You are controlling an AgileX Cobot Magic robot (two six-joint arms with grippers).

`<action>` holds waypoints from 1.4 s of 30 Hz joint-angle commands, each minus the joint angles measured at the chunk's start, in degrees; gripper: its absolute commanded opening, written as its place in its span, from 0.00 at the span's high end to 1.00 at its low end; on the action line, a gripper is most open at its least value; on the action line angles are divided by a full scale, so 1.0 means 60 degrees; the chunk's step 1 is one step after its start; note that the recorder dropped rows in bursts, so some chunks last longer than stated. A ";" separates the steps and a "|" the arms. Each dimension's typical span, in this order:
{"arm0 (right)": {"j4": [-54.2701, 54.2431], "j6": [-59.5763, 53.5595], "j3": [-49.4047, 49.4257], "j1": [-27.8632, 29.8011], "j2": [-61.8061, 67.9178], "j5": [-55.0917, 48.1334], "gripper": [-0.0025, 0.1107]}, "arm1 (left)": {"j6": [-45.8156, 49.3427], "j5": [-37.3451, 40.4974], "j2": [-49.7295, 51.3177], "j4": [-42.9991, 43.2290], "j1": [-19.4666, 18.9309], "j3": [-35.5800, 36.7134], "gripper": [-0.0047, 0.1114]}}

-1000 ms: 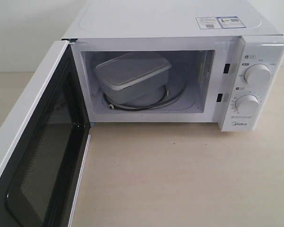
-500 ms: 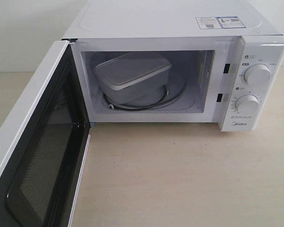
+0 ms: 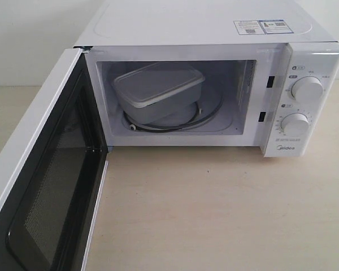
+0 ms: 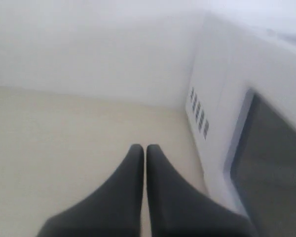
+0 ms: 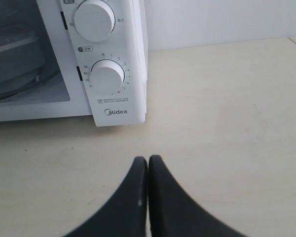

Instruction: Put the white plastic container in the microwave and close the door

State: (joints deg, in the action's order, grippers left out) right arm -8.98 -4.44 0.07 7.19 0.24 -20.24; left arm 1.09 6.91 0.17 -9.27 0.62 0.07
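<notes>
Nothing has moved in the exterior view since the earlier frames. The rectangular translucent-white plastic container with its flat rimmed lid [image 3: 158, 90] already rests on the glass turntable [image 3: 206, 116] inside the large white countertop microwave [image 3: 203, 22], a little left of the cavity's centre. The white side-hinged door with its dark mesh window [image 3: 39, 186] stands wide open, swung out to the near left over the pale wooden table [image 3: 226, 214]. The placing looks finished, so closing the door is the step in hand. Neither arm shows in the exterior view. The left gripper [image 4: 144, 148] has its black fingers pressed together on nothing, beside the door's outer face. The right gripper [image 5: 148, 159] is likewise closed and empty, on the near side of the dial panel [image 5: 101, 49]. The next move probably calls for the left arm to push the door's outer face round to the right until it latches.
</notes>
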 commanded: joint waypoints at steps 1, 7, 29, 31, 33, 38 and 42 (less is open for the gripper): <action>0.0048 0.0003 -0.0011 0.0019 -0.0040 0.0015 0.98 | -0.0075 -0.2987 -0.0028 -0.0352 -0.0021 -0.0244 0.92; 0.0048 0.0003 -0.0011 0.0019 -0.0040 0.0015 0.98 | -0.0001 -0.1585 0.0343 0.0201 -0.0021 -0.2856 0.92; 0.0048 0.0003 -0.0011 0.0019 -0.0040 0.0015 0.98 | 0.0332 0.2189 0.5557 -0.0124 -0.0021 -0.7982 0.92; 0.0048 0.0003 -0.0011 0.0019 -0.0040 0.0015 0.98 | 0.0332 0.2572 0.5557 -0.0124 -0.0021 -0.7982 0.92; 0.0048 0.0003 -0.0011 0.0019 -0.0040 0.0015 0.98 | 0.0332 0.2952 0.5557 -0.0124 -0.0021 -0.7982 0.92; 0.0048 0.0003 -0.0011 0.0019 -0.0040 0.0015 0.98 | 0.1939 0.4932 0.5624 0.0013 -0.0021 -0.8000 0.92; 0.0048 0.0003 -0.0011 0.0019 -0.0040 0.0015 0.98 | 0.2524 0.7560 0.6161 -0.0360 -0.0021 -0.8105 0.92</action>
State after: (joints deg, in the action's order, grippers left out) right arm -8.98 -4.35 0.07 7.19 0.24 -20.24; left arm 13.45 41.07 34.89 -9.47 0.62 -47.97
